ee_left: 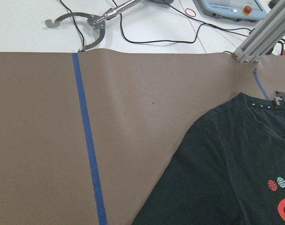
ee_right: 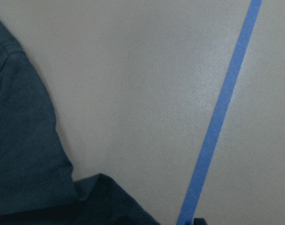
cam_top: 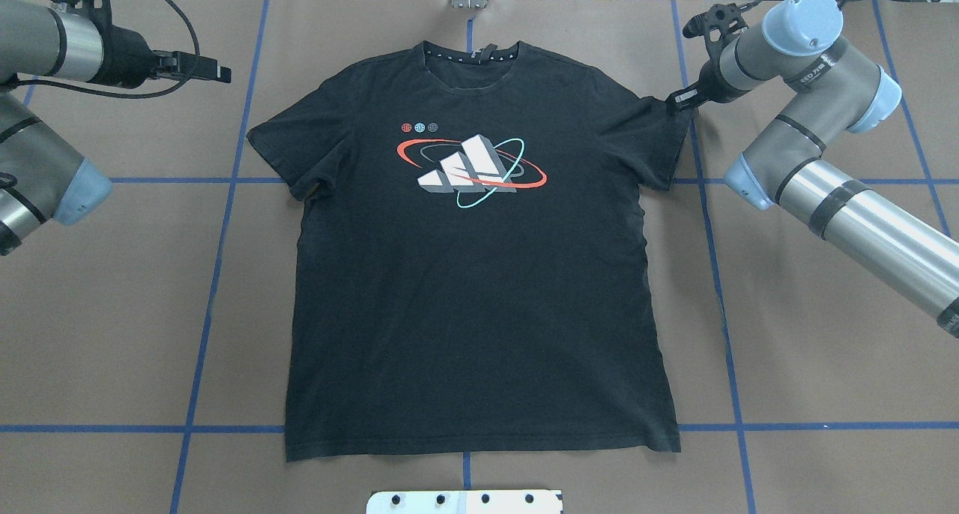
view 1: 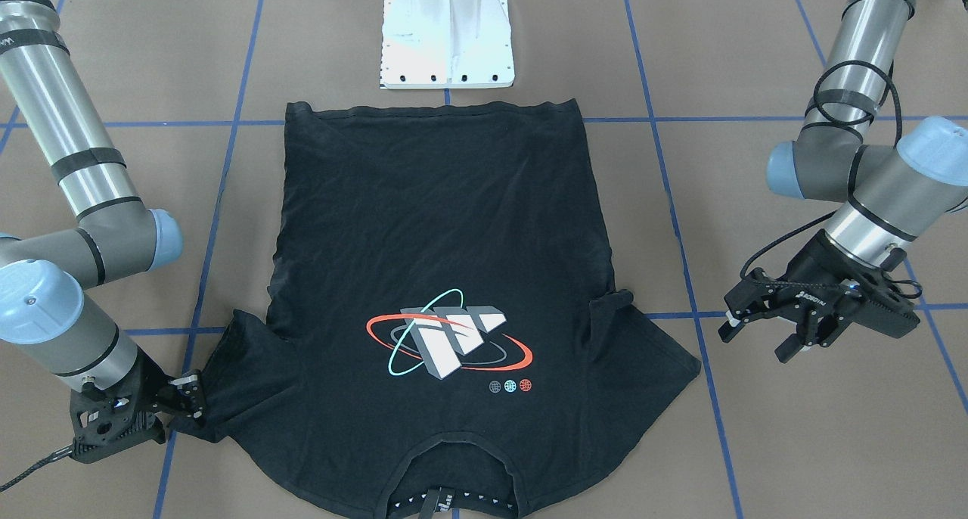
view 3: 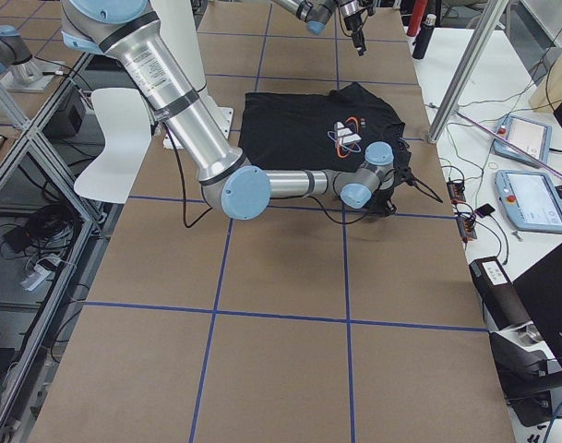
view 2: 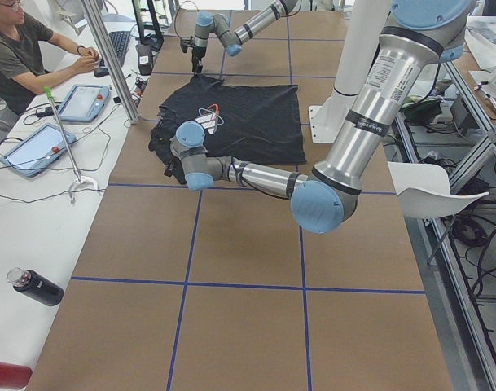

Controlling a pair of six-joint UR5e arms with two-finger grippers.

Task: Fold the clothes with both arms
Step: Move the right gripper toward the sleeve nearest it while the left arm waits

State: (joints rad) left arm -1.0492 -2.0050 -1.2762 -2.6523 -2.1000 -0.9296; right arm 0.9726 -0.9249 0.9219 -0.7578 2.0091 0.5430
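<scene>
The black T-shirt [cam_top: 479,274] lies flat and logo side up on the brown table, its collar at the far edge from the robot base. My right gripper [cam_top: 678,98] sits low at the tip of one sleeve [view 1: 219,383], still closing on its edge, and the sleeve is drawn out toward it. In the right wrist view, dark fabric [ee_right: 25,159] lies close under the camera. My left gripper [view 1: 756,339] hovers open with nothing in it, off to the side of the other sleeve [view 1: 643,352]. The left wrist view shows that shoulder [ee_left: 236,164] but no fingers.
The white pedestal base [view 1: 446,42] stands just beyond the shirt's hem. Blue tape lines [cam_top: 217,274] cross the table. A side bench holds tablets [view 2: 85,102], cables and a metal grabber tool [ee_left: 86,28], with a person [view 2: 19,49] seated there.
</scene>
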